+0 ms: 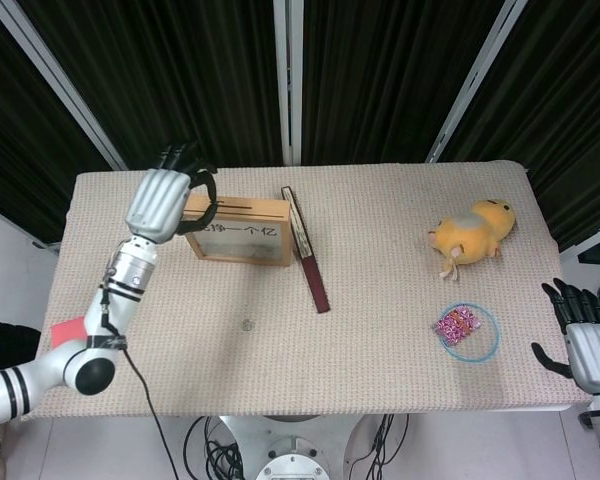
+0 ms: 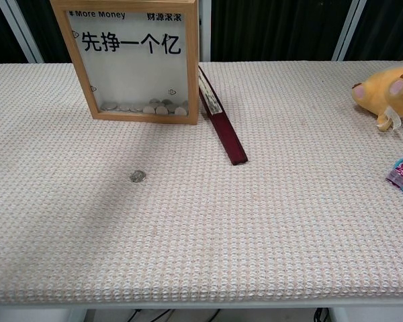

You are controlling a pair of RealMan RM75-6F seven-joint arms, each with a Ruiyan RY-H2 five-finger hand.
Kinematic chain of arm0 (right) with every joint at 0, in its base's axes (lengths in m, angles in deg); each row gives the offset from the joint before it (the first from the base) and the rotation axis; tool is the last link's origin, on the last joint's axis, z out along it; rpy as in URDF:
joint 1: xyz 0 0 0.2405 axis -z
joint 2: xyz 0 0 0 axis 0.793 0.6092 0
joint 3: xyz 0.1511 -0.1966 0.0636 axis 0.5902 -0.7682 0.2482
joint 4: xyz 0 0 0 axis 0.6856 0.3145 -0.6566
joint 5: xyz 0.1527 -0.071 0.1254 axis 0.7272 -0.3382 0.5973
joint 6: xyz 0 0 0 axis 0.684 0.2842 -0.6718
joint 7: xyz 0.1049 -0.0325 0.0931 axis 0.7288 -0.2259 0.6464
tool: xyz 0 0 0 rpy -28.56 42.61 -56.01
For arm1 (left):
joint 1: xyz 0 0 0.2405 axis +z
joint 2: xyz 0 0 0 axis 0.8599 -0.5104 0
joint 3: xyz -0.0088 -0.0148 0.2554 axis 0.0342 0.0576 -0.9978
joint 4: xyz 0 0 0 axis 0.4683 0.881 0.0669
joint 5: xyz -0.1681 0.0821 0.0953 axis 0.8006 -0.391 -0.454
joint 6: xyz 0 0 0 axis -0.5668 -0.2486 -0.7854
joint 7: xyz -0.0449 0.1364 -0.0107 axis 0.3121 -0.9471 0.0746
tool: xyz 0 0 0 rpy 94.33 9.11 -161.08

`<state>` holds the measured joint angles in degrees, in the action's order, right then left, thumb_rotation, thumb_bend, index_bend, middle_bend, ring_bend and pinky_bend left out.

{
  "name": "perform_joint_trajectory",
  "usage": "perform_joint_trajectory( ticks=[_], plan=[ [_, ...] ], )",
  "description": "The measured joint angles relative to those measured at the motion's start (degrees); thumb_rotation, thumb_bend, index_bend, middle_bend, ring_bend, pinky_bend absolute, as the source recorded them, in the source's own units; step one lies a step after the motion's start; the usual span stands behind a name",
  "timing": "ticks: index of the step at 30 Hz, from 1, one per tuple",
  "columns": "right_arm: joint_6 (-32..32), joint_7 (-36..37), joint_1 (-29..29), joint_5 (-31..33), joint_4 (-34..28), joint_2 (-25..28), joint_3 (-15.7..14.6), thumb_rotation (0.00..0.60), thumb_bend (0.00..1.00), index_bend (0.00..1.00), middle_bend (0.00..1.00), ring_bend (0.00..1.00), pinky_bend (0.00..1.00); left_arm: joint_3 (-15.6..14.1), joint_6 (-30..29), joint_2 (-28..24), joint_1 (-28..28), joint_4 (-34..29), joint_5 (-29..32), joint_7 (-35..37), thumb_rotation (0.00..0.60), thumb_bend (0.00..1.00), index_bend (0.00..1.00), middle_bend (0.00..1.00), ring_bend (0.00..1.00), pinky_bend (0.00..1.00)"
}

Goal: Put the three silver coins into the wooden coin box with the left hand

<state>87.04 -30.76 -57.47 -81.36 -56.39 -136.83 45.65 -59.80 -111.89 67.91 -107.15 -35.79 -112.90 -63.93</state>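
Head camera looking steeply down from high, taking in the whole table (image 1: 380, 240), chest camera sitting low and near, facing across it, both sharing the wooden coin box (image 1: 242, 232) and loose silver coin (image 2: 137, 176).

The bench (image 1: 380, 350) has a bumpy tan cloth over its whole top. A wooden coin box (image 1: 236, 230) stands on it near the back, with coins piled inside at the bottom. A dark red folded fan lies beside the box. One silver coin (image 2: 137, 176) lies flat in front of the box. On the other side lie a yellow plush toy (image 1: 472, 232) and a blue ring (image 1: 466, 331) with a pink packet (image 1: 455, 323) inside it.
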Motion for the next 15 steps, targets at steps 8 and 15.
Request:
perform_joint_trajectory(
  ticks=[8,15],
  plan=[
    [-0.15,1.03,-0.06,0.15,0.78,-0.05,0.15,0.6,0.23,0.0,0.0,0.0,0.0,-1.33,1.88,4.12,-3.4,6.24,5.65,-0.96,0.6,0.41,0.61,0.31,0.05,0.04],
    [-0.58,1.29,-0.21,0.36,1.13,-0.26,0.2,0.6,0.23,0.0,0.0,0.0,0.0,-1.92,2.79,6.45,-5.1,9.14,10.6,0.46,0.6,0.41,0.61,0.31,0.05,0.04]
  ],
)
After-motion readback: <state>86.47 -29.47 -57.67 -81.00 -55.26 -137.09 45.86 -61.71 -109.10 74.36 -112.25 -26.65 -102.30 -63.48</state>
